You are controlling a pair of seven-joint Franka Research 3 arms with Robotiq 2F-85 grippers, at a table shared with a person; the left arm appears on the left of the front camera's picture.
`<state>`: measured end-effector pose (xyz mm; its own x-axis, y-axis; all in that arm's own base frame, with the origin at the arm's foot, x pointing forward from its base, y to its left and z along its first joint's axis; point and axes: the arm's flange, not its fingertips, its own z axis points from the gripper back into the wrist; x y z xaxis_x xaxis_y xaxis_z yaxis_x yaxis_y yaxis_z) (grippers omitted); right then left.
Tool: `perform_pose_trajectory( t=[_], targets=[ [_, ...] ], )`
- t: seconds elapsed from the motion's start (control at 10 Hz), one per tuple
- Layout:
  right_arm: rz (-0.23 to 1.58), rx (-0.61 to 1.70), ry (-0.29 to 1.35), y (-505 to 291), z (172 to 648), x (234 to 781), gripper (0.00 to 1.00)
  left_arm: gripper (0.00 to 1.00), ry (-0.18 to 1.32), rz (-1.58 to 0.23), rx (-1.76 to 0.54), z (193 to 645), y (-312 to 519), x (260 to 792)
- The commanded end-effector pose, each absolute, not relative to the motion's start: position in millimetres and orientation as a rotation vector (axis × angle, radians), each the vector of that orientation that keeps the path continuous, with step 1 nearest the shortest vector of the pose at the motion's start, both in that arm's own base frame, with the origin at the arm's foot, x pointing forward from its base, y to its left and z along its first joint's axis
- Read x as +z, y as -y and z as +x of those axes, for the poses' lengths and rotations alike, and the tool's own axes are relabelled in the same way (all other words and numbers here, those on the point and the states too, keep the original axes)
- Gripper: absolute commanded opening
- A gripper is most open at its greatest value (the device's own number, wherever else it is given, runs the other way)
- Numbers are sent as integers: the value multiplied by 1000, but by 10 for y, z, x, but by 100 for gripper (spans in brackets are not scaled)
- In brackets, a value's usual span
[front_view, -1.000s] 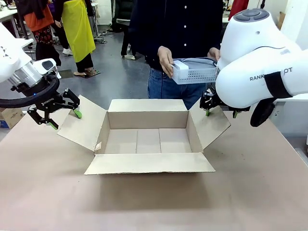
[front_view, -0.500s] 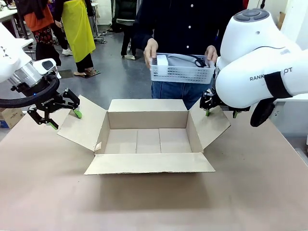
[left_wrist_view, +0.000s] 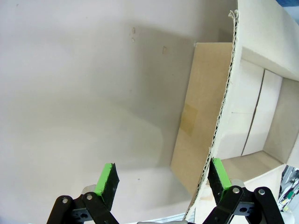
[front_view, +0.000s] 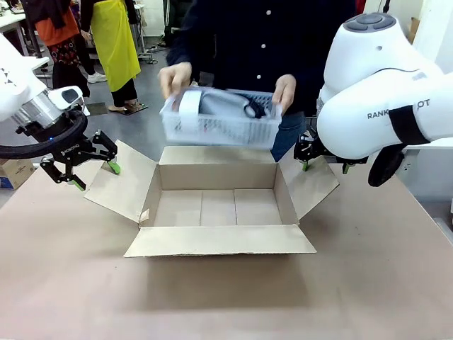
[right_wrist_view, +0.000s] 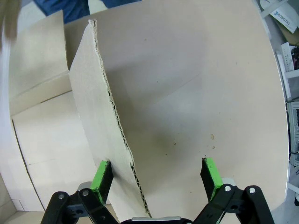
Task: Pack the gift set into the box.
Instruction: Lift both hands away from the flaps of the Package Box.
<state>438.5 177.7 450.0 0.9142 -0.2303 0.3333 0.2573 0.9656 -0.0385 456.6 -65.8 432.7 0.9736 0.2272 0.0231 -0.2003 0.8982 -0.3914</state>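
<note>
Gift set [front_view: 219, 120]: upper centre of frame, in person's hands [front_view: 175, 78], tilted above far wall of box [front_view: 216, 177]. Box mid-surface [front_view: 71, 283], flaps spread.
Left claw [front_view: 95, 176]: wide open, astride left flap [front_view: 127, 180], gripping nothing.
Right claw [front_view: 325, 167]: same at right flap [front_view: 311, 185].
Tray likely light and stiff, contents loose; take by both short ends, level.

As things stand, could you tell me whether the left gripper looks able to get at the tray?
Probably not readily: the left gripper is open astride the left flap of the box, while the tray hangs above the far wall in the person's hands.
</note>
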Motion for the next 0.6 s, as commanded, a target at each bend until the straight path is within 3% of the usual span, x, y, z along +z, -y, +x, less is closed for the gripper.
perform_pose_trajectory(
  t=[0.0, 0.5],
  targets=[
    [-107, -271, 349, -1805, 4416, 4518, 100, 100, 72, -382, 233, 4554, 656, 4346],
    [-107, -271, 349, -1805, 4416, 4518, 100, 100, 72, -382, 233, 4554, 656, 4346]
  ],
)
